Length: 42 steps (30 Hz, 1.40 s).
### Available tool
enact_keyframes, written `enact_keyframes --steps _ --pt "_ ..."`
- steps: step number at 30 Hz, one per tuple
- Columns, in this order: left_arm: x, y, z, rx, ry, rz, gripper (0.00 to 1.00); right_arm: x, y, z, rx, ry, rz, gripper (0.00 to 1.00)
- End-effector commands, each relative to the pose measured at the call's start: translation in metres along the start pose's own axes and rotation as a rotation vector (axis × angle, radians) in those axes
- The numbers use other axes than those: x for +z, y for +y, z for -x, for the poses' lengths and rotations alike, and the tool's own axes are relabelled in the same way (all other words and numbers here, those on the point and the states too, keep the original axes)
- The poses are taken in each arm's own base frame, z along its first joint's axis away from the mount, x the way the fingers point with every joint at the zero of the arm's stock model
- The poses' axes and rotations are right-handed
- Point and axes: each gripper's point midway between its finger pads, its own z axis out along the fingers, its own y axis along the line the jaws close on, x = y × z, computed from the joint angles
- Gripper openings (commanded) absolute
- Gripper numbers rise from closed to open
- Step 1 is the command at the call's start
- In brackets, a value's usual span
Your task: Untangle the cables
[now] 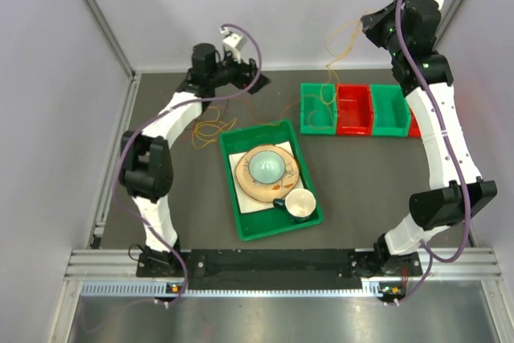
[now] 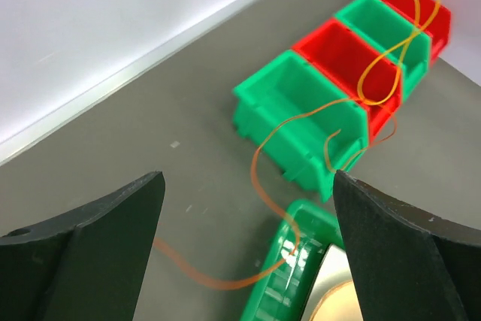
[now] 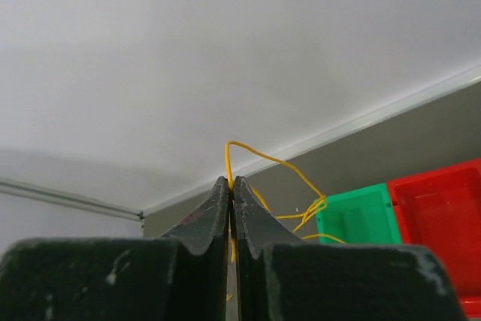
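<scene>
Two grippers: right gripper (image 3: 231, 184) clenched on a yellow cable (image 3: 264, 155), high above the bins (image 1: 353, 110); left gripper (image 2: 248, 178) gaping, empty. Take the slack loops (image 1: 210, 128) beside the tray (image 1: 255, 128) low, then pull apart slowly, watching for snags.

On the dark table (image 1: 361, 174), a green tray (image 1: 265, 219) holds a tan plate (image 1: 248, 185) topped by a pale green bowl (image 1: 267, 167), a cream cup (image 1: 300, 204) beside it, while green and red bins (image 1: 353, 110) stand in a row farther right.

No readable text, labels, numbers in any view.
</scene>
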Motion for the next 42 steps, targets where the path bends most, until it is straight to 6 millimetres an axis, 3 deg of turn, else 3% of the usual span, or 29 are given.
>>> enact_keyframes --steps 1,2,3,5,6,7,9,18,23,36,38,41,42 --pt "0.060 -0.029 -0.010 0.089 -0.034 -0.109 0.99 -0.011 0.032 0.020 0.021 -0.045 0.093 0.00" --pt "0.069 -0.033 -0.013 0.109 -0.034 -0.114 0.99 -0.011 0.032 0.019 0.022 -0.041 0.094 0.00" --pt "0.082 -0.030 -0.030 0.113 -0.002 -0.108 0.99 -0.011 0.031 0.019 0.020 -0.040 0.091 0.00" --pt "0.099 -0.043 -0.022 0.184 -0.012 -0.131 0.99 -0.013 0.032 0.020 0.020 -0.041 0.092 0.00" --pt "0.109 -0.048 -0.047 0.165 0.051 -0.163 0.99 -0.015 0.034 0.021 0.019 -0.043 0.098 0.00" --pt "0.114 -0.051 -0.035 0.201 0.033 -0.177 0.99 -0.016 0.034 0.022 0.016 -0.044 0.100 0.00" --pt "0.123 -0.057 -0.049 0.210 0.057 -0.210 0.99 -0.017 0.036 0.023 0.015 -0.045 0.108 0.00" --pt "0.145 -0.071 -0.053 0.222 0.034 -0.264 0.98 -0.017 0.039 0.022 0.016 -0.034 0.123 0.00" --pt "0.156 -0.075 -0.066 0.214 0.062 -0.286 0.96 -0.018 0.039 0.022 0.020 -0.034 0.123 0.00" --pt "0.153 -0.082 -0.086 0.206 0.118 -0.334 0.96 -0.018 0.045 0.023 0.039 -0.032 0.145 0.00" --pt "0.156 -0.080 -0.087 0.210 0.113 -0.320 0.94 -0.017 0.044 0.023 0.040 -0.032 0.143 0.00" --pt "0.160 -0.078 -0.087 0.202 0.109 -0.302 0.81 -0.017 0.045 0.021 0.041 -0.027 0.144 0.00" --pt "0.162 -0.076 -0.082 0.212 0.086 -0.295 0.67 -0.016 0.044 0.020 0.041 -0.025 0.141 0.00"
